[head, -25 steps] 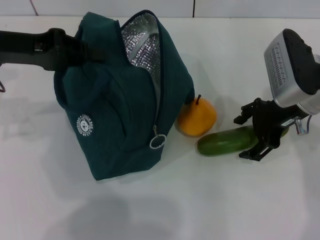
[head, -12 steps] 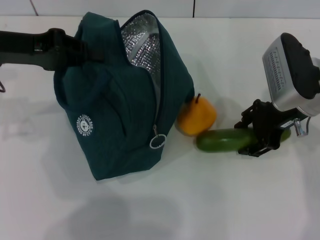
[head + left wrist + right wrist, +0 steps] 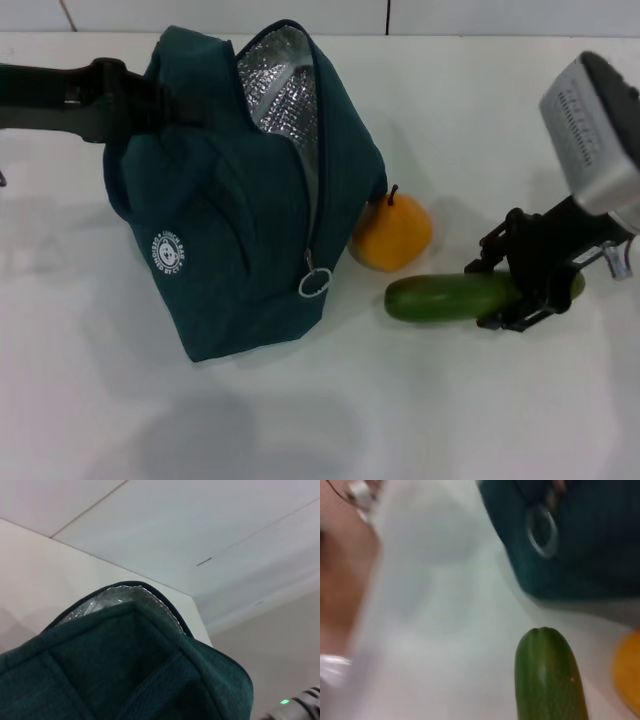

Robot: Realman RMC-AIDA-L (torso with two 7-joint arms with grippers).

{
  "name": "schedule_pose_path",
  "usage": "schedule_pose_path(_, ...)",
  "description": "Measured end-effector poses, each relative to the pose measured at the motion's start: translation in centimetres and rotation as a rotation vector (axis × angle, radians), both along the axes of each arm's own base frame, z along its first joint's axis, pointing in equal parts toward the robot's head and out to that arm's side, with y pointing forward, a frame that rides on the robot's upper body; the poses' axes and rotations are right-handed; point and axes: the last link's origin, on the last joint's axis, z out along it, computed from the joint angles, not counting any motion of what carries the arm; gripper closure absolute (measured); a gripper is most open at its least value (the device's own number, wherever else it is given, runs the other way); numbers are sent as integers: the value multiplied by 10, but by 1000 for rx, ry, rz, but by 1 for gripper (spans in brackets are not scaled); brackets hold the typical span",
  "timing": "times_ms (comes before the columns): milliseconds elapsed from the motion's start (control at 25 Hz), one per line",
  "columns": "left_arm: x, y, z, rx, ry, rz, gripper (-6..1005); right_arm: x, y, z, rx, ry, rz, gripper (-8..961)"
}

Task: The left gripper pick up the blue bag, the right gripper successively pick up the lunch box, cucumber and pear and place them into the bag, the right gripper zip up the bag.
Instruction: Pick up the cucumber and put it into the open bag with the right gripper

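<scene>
The blue bag [image 3: 240, 220] stands tilted on the white table, its mouth open and showing silver foil lining [image 3: 285, 90]. My left gripper [image 3: 165, 100] holds it at the top left, with the fingers buried in the fabric. The left wrist view shows the bag [image 3: 125, 670] close up. Beside the bag sits the orange pear [image 3: 392, 235]. In front of the pear lies the cucumber [image 3: 445, 297], with my right gripper [image 3: 528, 288] shut on its right end. The right wrist view shows the cucumber [image 3: 547, 675], the zip ring [image 3: 542, 530] and the pear [image 3: 627, 675]. The lunch box is out of view.
The metal zip ring [image 3: 315, 283] hangs low on the bag's front edge. The white table [image 3: 330, 410] runs back to a pale wall [image 3: 480, 15].
My right gripper has closed on the cucumber and shifted it slightly toward the table's front, turning it more level. The bag has hardly moved; the left arm holds its place.
</scene>
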Motion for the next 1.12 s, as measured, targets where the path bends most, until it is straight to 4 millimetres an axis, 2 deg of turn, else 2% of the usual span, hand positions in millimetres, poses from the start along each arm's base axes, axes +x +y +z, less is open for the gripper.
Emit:
schedule_pose_path(200,-1,0,0,1,0,3,957,-15,-19,25,-114,124,-51,374)
schedule_pose_path(320,-1,0,0,2,-1,3,958,-25,-24,50,-143,283,-91,374)
schedule_pose_path(480,0,0,0,1,-2,-1,958,-28,-20,85,-110,557,-166,374)
schedule_pose_path(600,1,0,-1,0,-3,-1,958,-23,-14,96,-81,723,-253,375)
schedule_pose_path(760,2,0,-2,-2,-6,-3,958,-17,-4,94,-41,917,-384,375)
schedule_pose_path(1120,4,-1,-5,-17,-10,-20,958,-31,14,49,95,1194,-539,374)
